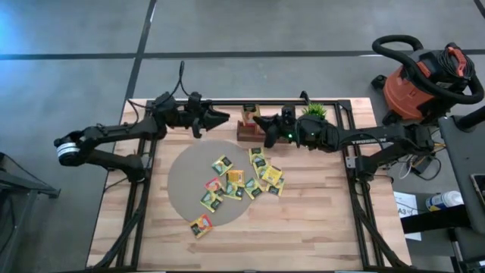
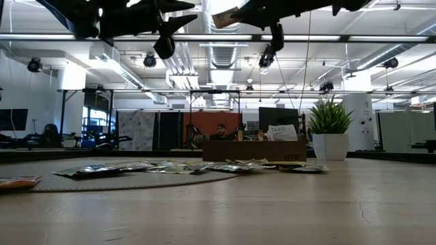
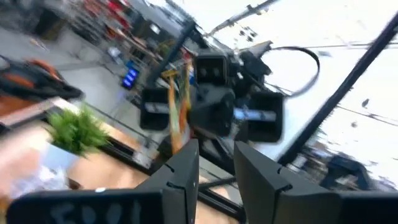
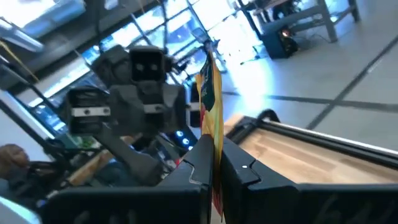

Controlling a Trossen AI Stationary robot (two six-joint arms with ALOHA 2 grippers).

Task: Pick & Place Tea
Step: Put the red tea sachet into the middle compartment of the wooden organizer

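Several yellow, green and orange tea sachets (image 1: 241,180) lie flat on a round grey mat (image 1: 186,178) at mid-table, and one (image 1: 201,225) lies on the mat's near edge. My right gripper (image 1: 258,121) is high over the brown wooden tray (image 1: 246,130), shut on a yellow-orange sachet (image 4: 209,87). That sachet shows as a pale tip (image 2: 223,17) in the low view. My left gripper (image 1: 221,116) is open, level with the right one and facing it, just left of the tray. Its fingers (image 3: 186,165) hold nothing. My right gripper pinches the yellow-orange sachet between its two fingers (image 4: 200,163), which press on its two flat faces. The edge-on sachet (image 4: 215,134) sticks out past the fingertips. The fingers come level from the table's right side. The sachet is lifted clear, high above the table.
A small potted plant (image 1: 314,111) stands right of the tray at the table's far edge, under the right arm. The tray holds a few sachets (image 1: 248,112). A red shop vacuum (image 1: 420,80) stands on the floor beyond the table's right far corner. Bare wood lies near the near edge (image 1: 303,235).
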